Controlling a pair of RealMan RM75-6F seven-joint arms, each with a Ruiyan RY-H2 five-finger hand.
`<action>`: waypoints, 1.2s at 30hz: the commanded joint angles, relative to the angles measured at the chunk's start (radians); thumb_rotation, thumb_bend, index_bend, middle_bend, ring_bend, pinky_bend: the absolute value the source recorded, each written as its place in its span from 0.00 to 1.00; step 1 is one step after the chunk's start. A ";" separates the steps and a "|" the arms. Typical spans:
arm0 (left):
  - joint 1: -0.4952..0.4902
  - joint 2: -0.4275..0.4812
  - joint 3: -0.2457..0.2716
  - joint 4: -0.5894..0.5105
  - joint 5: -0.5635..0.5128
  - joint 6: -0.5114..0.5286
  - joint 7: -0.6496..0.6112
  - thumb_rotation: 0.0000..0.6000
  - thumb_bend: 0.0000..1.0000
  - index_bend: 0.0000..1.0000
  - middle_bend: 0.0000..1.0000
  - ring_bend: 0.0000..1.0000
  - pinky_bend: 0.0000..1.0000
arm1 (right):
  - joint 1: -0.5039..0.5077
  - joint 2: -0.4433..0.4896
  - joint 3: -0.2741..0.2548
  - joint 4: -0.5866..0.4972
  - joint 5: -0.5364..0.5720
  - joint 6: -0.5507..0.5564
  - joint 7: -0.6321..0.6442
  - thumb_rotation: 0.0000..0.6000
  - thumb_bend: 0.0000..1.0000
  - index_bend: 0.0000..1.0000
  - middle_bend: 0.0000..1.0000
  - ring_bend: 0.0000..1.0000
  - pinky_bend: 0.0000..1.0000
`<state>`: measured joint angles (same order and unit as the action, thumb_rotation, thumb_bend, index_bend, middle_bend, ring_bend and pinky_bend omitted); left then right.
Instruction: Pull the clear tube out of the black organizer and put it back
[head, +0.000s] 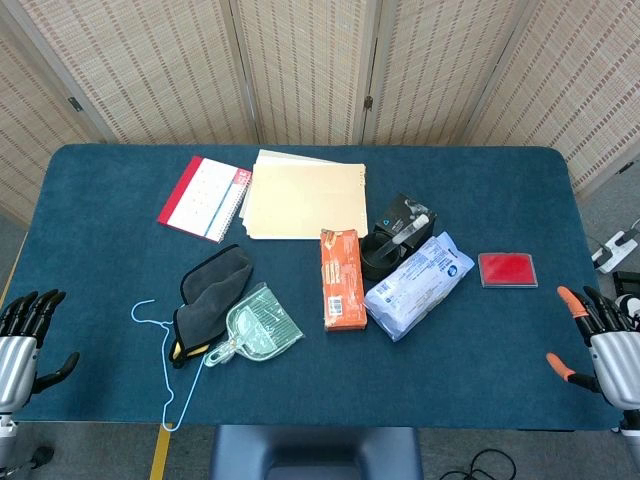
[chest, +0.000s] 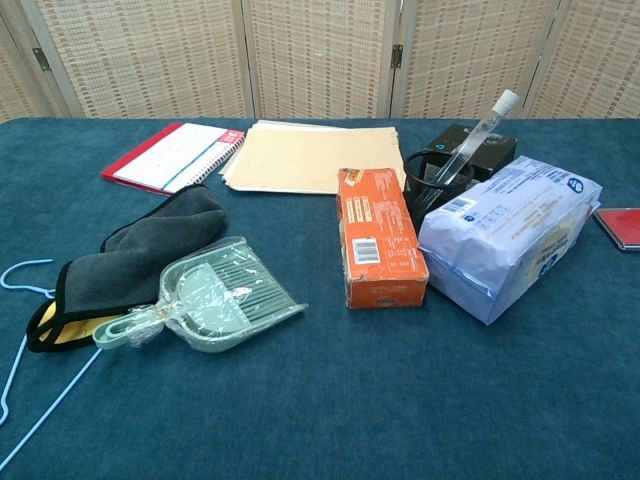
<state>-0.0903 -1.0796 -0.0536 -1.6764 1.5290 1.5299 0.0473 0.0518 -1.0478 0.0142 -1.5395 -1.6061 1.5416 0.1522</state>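
Observation:
The clear tube (chest: 476, 137) with a white cap stands tilted in the black mesh organizer (chest: 430, 185), its cap leaning up to the right. In the head view the tube (head: 406, 229) and organizer (head: 381, 254) sit right of centre, between an orange box and a blue-white packet. My left hand (head: 22, 330) hovers over the table's near left edge, fingers apart and holding nothing. My right hand (head: 603, 335), with orange fingertips, hovers over the near right edge, fingers spread and empty. Both hands are far from the organizer and absent from the chest view.
An orange box (chest: 378, 237) lies left of the organizer, a blue-white packet (chest: 510, 232) right of it, a black box (chest: 478, 150) behind. Further off are a red pad (head: 507, 269), manila folders (head: 300, 195), a notebook (head: 205, 198), grey cloth (chest: 140, 250), green dustpan (chest: 215, 300), blue hanger (head: 165, 365).

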 joint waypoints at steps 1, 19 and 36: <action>-0.004 -0.003 -0.001 0.003 -0.005 -0.008 0.002 1.00 0.30 0.13 0.13 0.07 0.11 | 0.002 -0.002 0.003 -0.005 0.002 -0.002 -0.004 1.00 0.18 0.00 0.12 0.00 0.10; 0.000 -0.017 0.006 0.020 -0.003 -0.007 -0.016 1.00 0.31 0.13 0.13 0.07 0.11 | 0.067 -0.053 0.067 -0.006 0.095 -0.101 0.048 1.00 0.26 0.11 0.20 0.00 0.11; 0.015 -0.011 0.014 0.025 -0.002 0.004 -0.028 1.00 0.31 0.13 0.13 0.07 0.11 | 0.384 -0.049 0.251 -0.074 0.450 -0.634 0.160 1.00 0.11 0.30 0.21 0.00 0.12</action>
<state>-0.0752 -1.0909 -0.0398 -1.6513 1.5267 1.5340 0.0196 0.3838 -1.0926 0.2276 -1.6164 -1.2117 0.9668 0.2925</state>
